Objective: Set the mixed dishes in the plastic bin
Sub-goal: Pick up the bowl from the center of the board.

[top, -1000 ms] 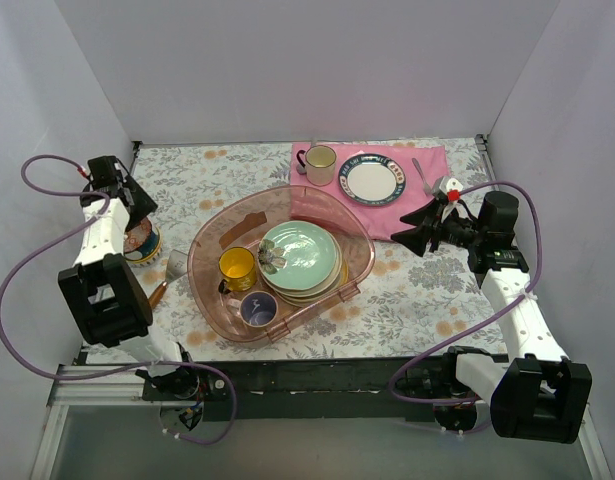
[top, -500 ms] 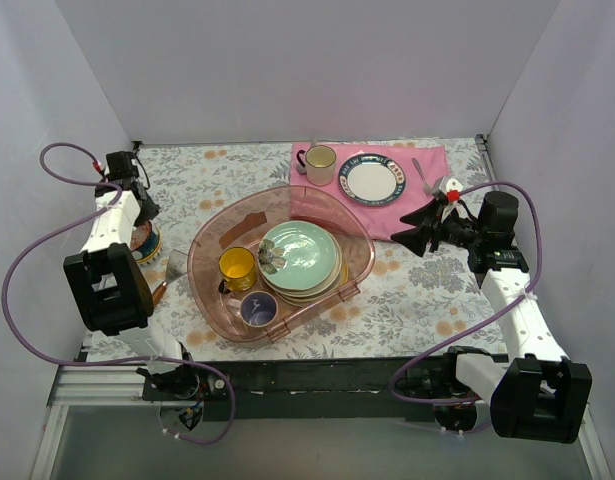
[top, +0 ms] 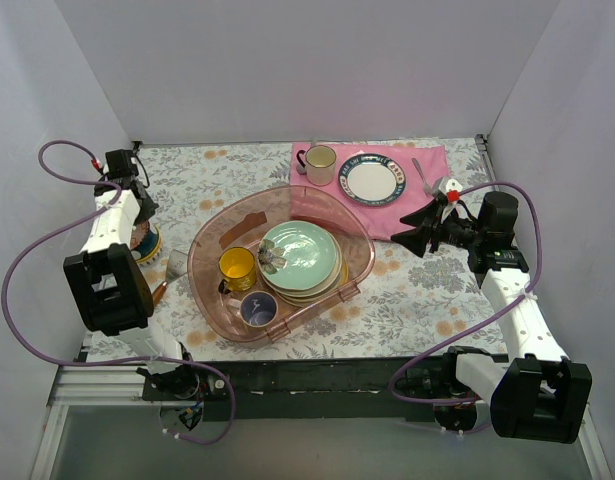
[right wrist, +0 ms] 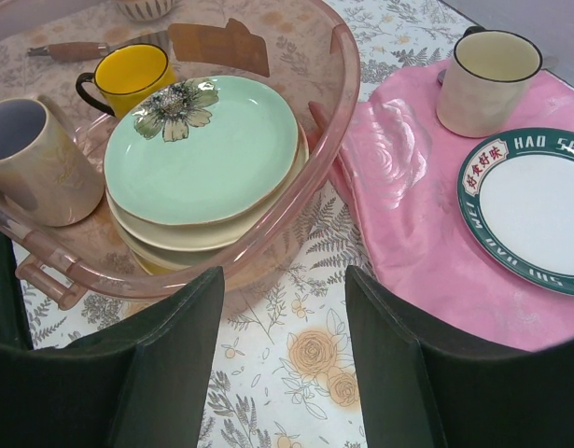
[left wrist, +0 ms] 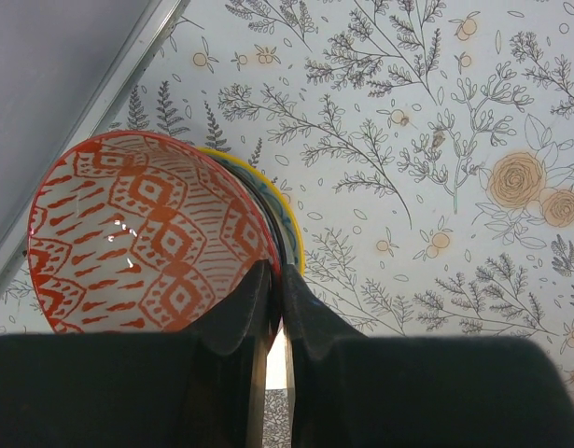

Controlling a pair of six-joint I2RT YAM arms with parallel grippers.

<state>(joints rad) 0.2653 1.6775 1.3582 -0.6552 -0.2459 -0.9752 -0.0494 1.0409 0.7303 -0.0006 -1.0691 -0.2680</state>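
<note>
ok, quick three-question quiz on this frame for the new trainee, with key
1. True or false: the left gripper is shut on the rim of the patterned bowl.
2. What colour is the top plate of the stack in the plastic bin? A red, B mint green, C black.
3. Fill in: ___ mugs stand in the plastic bin.

Key:
1. True: one finger is inside the rim and one outside.
2. B.
3. Two: the yellow mug and the cream mug with the blue inside.
</note>
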